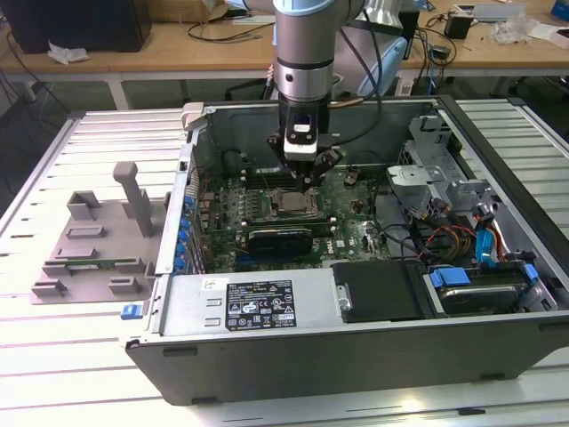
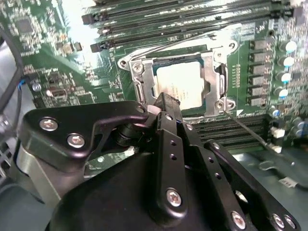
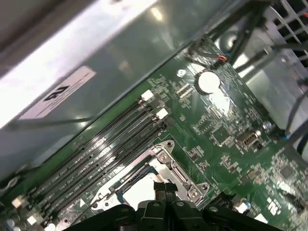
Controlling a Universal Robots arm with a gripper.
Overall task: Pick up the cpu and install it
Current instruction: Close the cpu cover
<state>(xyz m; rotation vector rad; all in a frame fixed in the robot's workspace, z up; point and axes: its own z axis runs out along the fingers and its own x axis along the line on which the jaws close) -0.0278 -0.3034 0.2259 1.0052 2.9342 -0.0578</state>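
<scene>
currently the end effector (image 1: 310, 183) hangs inside the open computer case (image 1: 293, 351), straight over the processor socket on the green motherboard (image 2: 45, 62). its fingertips (image 3: 160, 189) are pressed together with nothing between them, as both wrist views show, so it is closed and empty.

the cpu (image 2: 179, 83) lies flat in the socket, shiny silver top facing up, with the socket frame (image 2: 142, 72) of bare metal around all four sides. in the second wrist view the closed tip of the end effector (image 2: 164, 101) is at the cpu's near edge, just above it; whether it touches the chip cannot be told. in the first wrist view the pale top of the cpu (image 3: 138, 193) shows just beside the fingers, partly hidden behind them. in the exterior view the cpu (image 1: 292, 207) sits directly beneath the arm's wrist.

long memory slots (image 3: 98, 161) run beside the socket, and a round coin cell (image 3: 208, 82) sits further along the board. a long black expansion card (image 1: 280, 238) lies on the board just in front of the socket, with the labelled power supply (image 1: 253, 304) nearer the camera. outside the case, on the exterior view's left, a grey fixture (image 1: 98, 236) with upright posts rests on the slatted tabletop (image 1: 53, 365), well apart from the end effector.
</scene>
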